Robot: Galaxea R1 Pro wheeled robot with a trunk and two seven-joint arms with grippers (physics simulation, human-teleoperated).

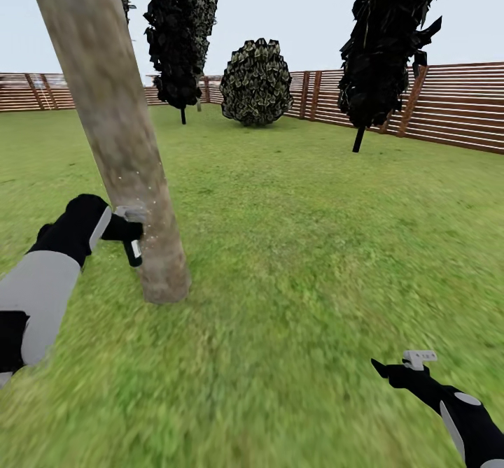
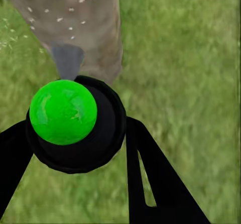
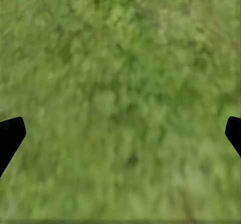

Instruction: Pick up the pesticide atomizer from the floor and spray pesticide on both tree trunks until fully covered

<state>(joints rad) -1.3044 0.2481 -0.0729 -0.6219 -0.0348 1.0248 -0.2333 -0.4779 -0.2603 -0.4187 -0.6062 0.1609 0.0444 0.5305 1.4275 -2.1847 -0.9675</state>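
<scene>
The left gripper point(image 1: 129, 234) was clamped around the spray bottle point(image 1: 133, 243), holding it low against the near tree trunk point(image 1: 119, 139), just beside the bark above the flared base. In the left wrist view the bottle point(image 2: 75, 123) sat between the two black fingers point(image 2: 150, 174) with its green spot point(image 2: 63, 112) facing the camera and the grey nozzle point(image 2: 67, 61) aimed at the trunk point(image 2: 85, 23). White specks dotted the bark near the nozzle in both views, so spray seemed to be landing on this lower stretch. The right gripper point(image 1: 392, 373) hung released over the grass point(image 1: 301, 244), fingers point(image 3: 10, 133) spread wide with nothing between them. To do this step well, the nozzle should stay pointed square at the bark and close, then sweep up along the leaning trunk and round its sides, since specks looked sparse and only low down; coverage higher up was hard to judge from here. Grip should stay firm so the bottle doesn't twist off aim. A second tree point(image 1: 392, 48) stood well apart by the fence point(image 1: 455, 104), probably untreated, past a round bush point(image 1: 255, 83).
</scene>
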